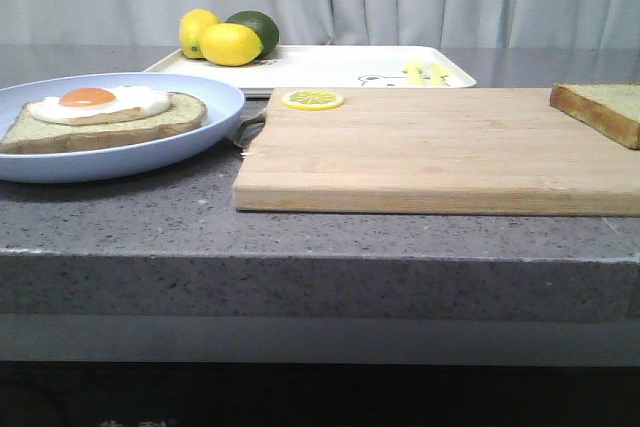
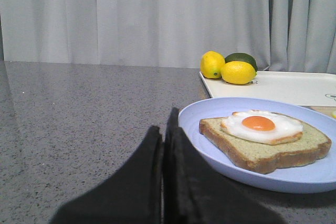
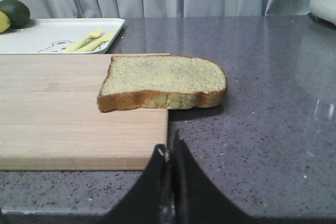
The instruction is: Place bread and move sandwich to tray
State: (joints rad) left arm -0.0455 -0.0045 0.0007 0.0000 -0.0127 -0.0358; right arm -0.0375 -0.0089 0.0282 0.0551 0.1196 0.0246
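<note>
Starting nearest the cameras, the left gripper (image 2: pixel 164 145) and the right gripper (image 3: pixel 170 156) each show dark fingers pressed together with nothing between them, so both are clenched and empty, low over the grey desk (image 1: pixel 120 227).

Just past the right gripper lies the bread (image 3: pixel 164 82), a plain slice resting flat with one part on the corner of the wooden cutting board (image 1: pixel 430 152) and the other part hanging over onto the desk. Just past the left gripper sits the pale-blue plate (image 2: pixel 210 150), holding a slice topped with a fried egg (image 2: pixel 261 125); no second slice covers it, so the sandwich is not yet assembled.

A lemon slice (image 1: pixel 313 99) lies on the far edge of the board. Behind board and plate is the tray (image 1: pixel 330 65), white, carrying two lemons (image 1: pixel 230 44) and a lime (image 1: pixel 255 25) at its left end and a pale yellow fork (image 3: pixel 84 40) near a bear print.

By my reading, the first step is barely begun. Next, the right gripper must open, straddle the bread by its crust, and carry it to the egg slice.
</note>
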